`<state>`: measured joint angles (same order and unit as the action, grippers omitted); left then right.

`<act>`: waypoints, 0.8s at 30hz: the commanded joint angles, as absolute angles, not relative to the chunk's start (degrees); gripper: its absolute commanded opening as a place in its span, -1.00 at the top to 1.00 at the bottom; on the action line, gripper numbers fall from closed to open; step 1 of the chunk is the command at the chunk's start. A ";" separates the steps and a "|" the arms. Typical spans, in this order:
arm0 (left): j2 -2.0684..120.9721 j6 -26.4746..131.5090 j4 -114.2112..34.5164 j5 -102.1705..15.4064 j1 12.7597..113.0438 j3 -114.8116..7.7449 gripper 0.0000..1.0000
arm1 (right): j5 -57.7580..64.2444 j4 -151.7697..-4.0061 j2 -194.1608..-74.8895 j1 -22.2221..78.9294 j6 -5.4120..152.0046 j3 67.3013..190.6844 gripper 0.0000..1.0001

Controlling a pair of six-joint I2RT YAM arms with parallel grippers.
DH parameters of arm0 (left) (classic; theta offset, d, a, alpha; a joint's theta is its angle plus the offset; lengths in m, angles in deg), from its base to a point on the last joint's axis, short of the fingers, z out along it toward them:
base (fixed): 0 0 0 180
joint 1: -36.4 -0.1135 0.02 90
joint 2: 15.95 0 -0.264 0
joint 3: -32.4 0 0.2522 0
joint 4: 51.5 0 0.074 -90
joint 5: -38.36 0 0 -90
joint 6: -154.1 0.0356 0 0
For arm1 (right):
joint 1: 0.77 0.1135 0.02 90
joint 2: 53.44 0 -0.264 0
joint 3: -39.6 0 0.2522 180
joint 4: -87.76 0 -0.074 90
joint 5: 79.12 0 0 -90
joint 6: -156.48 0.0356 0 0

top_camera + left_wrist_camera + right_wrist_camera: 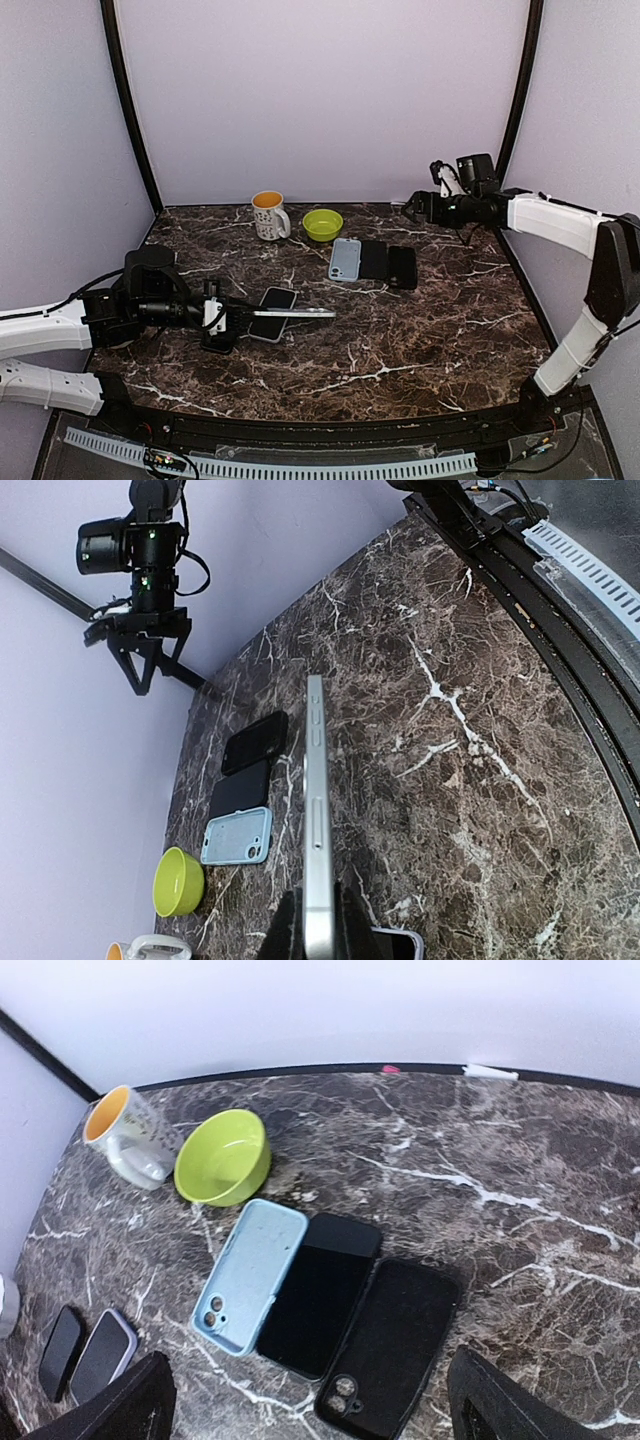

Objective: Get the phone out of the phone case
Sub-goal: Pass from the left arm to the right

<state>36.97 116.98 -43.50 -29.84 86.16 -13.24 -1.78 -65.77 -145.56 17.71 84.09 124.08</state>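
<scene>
1. We find the left claw (222, 318) at 8 o'clock on the table (400, 340). It is clamped tight on the phone (295, 313).
2. The fingers (290, 930) grip the phone by its near end, one on each flat face.
3. The phone is bare, with a silver frame. It stands on edge and its free end points toward 3 o'clock in the top view.
4. The case (275, 312) lies flat on the table at 8 o'clock, just off the left claw's tip. It has a pale rim and a dark interior.
5. In the top view the phone crosses over the case. The two do not touch.
6. The right claw (412, 210) hangs above the table's 1 o'clock corner. Its fingers (130, 1400) are spread wide apart and hold nothing.
7. Three flat items lie side by side below the right claw, toward 1 o'clock from the table centre:
   - a blue phone (250, 1275), back up;
   - a black phone (320, 1295) touching it;
   - a second black phone (388, 1345), camera lenses showing.
8. A mug (267, 213) and a green bowl (322, 224) stand near each other at 12 o'clock, by the back wall.
</scene>
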 commanded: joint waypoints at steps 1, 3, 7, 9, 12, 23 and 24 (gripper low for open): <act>36.89 116.86 -46.58 -28.92 86.06 -14.89 1.00 | -1.26 -71.07 -139.27 21.75 78.57 120.28 -0.93; 37.01 116.89 -46.54 -28.90 86.06 -14.93 1.00 | -1.41 -73.04 -135.95 24.90 75.30 118.31 -0.93; 37.26 116.71 -46.57 -29.02 86.12 -14.94 1.00 | -3.65 -78.05 -129.34 31.31 68.60 112.25 -0.93; 37.30 116.66 -46.61 -29.03 86.11 -14.94 1.00 | -6.60 -79.89 -127.04 33.92 65.52 110.34 -0.91; 37.48 116.57 -46.71 -28.87 86.11 -14.94 1.00 | -9.44 -79.94 -124.44 38.38 59.18 108.32 -0.85; 37.50 116.48 -46.43 -29.13 86.08 -15.18 1.00 | -3.84 -82.17 -118.64 59.83 43.94 101.27 -0.82; 37.49 116.44 -46.39 -29.09 86.11 -15.19 1.00 | -2.20 -81.83 -119.24 61.65 42.77 101.34 -0.82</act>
<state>38.11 116.96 -43.46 -29.86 86.16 -13.24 -7.88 -79.15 -119.11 56.72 49.20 101.94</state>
